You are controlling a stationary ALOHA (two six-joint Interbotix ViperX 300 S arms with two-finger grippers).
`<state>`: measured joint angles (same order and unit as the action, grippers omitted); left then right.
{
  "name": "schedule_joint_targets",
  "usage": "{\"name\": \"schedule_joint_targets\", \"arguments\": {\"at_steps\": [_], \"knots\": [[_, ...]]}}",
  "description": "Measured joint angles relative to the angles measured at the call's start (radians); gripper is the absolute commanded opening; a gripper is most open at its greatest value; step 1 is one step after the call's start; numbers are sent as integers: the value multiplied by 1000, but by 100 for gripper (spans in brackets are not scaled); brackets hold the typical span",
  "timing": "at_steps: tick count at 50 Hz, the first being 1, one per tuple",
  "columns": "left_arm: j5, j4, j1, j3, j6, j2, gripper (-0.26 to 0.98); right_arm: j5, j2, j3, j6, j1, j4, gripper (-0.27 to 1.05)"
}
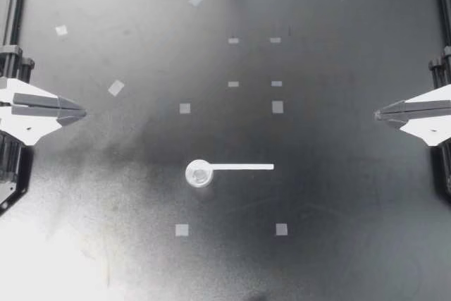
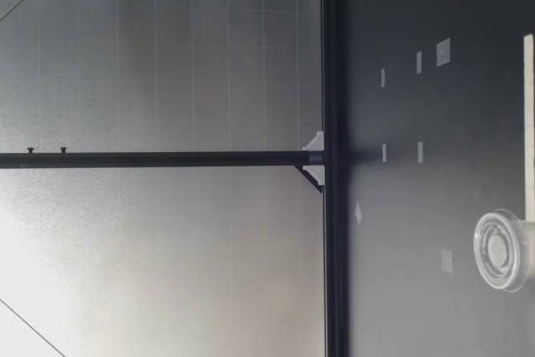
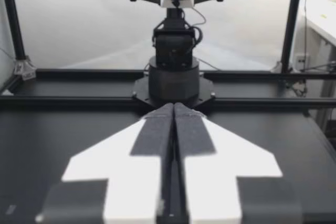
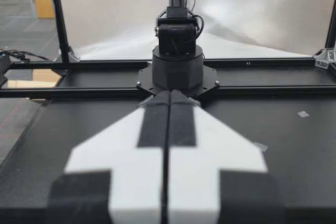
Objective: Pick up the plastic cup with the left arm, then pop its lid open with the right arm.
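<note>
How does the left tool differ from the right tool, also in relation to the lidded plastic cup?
The left tool enters from the table's left side and points right; the right tool enters from the right side and points left. The lidded plastic cup stands toward the left tool, a white strip running from it toward the right tool. A tape square lies near the left tool, none so near the right tool. Both are shut and empty.

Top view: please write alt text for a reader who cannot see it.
A lidded plastic cup stands in the middle of the black table, a white strip running from it toward my right arm. The left pincer and right pincer, both shut, sit at opposite edges, apart from it.
</note>
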<state>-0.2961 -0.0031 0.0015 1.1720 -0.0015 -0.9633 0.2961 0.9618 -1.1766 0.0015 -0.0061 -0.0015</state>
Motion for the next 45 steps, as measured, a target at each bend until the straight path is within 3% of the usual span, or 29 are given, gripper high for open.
{"name": "schedule_joint_targets", "arguments": {"at_steps": [4, 16, 24, 32, 45], "knots": [[-2, 2, 5, 48, 0, -9, -9, 2, 2, -21, 3, 0, 2, -13], [0, 2, 11, 55, 8, -17, -10, -3, -2, -26, 41, -2, 49, -13], [63, 0, 25, -41, 18, 8, -10, -115, -120, 124, 43, -38, 51, -13], [236, 0, 58, -127, 48, 133, -10, -325, -379, 321, 40, -69, 52, -13], [233, 0, 61, -118, 52, 245, -10, -348, -695, 463, 38, -66, 52, -13]]}}
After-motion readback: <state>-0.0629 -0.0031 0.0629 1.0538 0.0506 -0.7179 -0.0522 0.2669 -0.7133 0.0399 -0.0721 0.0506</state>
